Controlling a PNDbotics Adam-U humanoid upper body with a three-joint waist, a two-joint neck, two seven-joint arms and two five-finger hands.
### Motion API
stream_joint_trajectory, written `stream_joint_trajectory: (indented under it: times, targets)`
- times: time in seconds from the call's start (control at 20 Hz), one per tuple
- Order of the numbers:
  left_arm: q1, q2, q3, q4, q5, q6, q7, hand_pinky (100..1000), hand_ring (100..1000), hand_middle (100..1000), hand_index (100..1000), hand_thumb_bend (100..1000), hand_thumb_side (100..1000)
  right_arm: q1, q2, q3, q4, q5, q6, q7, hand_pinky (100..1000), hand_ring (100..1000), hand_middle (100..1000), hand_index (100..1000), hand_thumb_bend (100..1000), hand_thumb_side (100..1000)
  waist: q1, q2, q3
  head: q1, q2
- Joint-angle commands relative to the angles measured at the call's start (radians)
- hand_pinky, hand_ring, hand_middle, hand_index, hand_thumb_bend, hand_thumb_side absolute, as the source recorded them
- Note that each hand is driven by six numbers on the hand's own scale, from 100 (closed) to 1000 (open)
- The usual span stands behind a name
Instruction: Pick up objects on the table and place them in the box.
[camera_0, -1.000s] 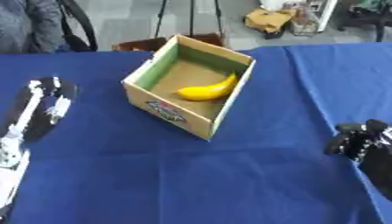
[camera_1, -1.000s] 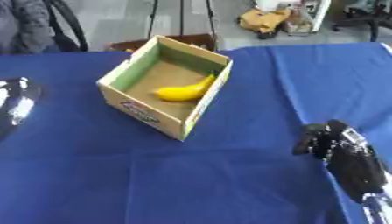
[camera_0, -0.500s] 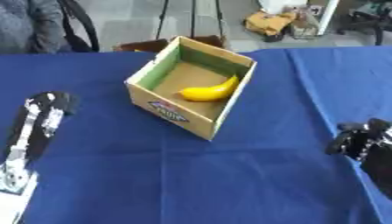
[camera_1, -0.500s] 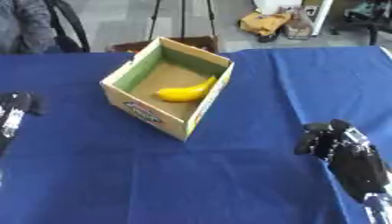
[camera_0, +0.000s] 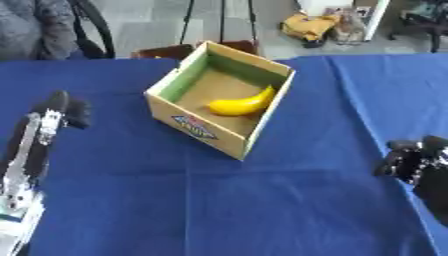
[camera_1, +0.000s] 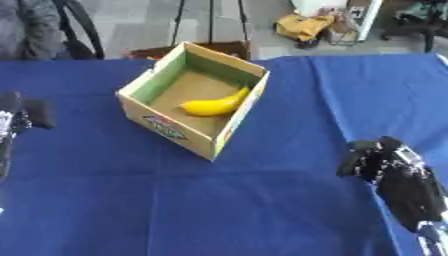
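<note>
I see the banana lying inside the open cardboard box, which sits on the blue tablecloth toward the far centre. My left hand rests over the cloth at the left edge, well apart from the box; I cannot tell its finger state. My right hand sits at the lower right, fingers curled, holding nothing.
</note>
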Motion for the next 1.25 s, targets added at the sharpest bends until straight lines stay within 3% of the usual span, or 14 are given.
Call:
stream_joint_trajectory:
  times: [0.05, 0.6, 1.25]
  targets:
    - [-0.001, 0.035, 0.017, -0.023, 0.058, -0.001, -0.020, 588, 524, 518, 644, 402, 1000, -0.005, -0.010, -0.003, -0.022, -0.009, -0.002, 0.000, 640, 589, 533, 742, 100, 914, 0.000, -0.016, 0.001, 0.003, 0.006]
    - [0.007, 0.070, 0.043, -0.011, 0.301, -0.008, -0.097, 583, 517, 507, 643, 397, 1000, -0.002, -0.014, -0.002, -0.026, -0.015, -0.004, 0.001, 641, 589, 533, 742, 100, 911, -0.002, -0.021, 0.009, 0.006, 0.016]
    - [0.014, 0.068, 0.049, -0.005, 0.324, -0.015, -0.128, 580, 510, 497, 636, 393, 1000, 0.001, -0.013, -0.002, -0.026, -0.014, -0.004, 0.000, 641, 589, 532, 741, 100, 912, -0.003, -0.023, 0.013, 0.008, 0.016]
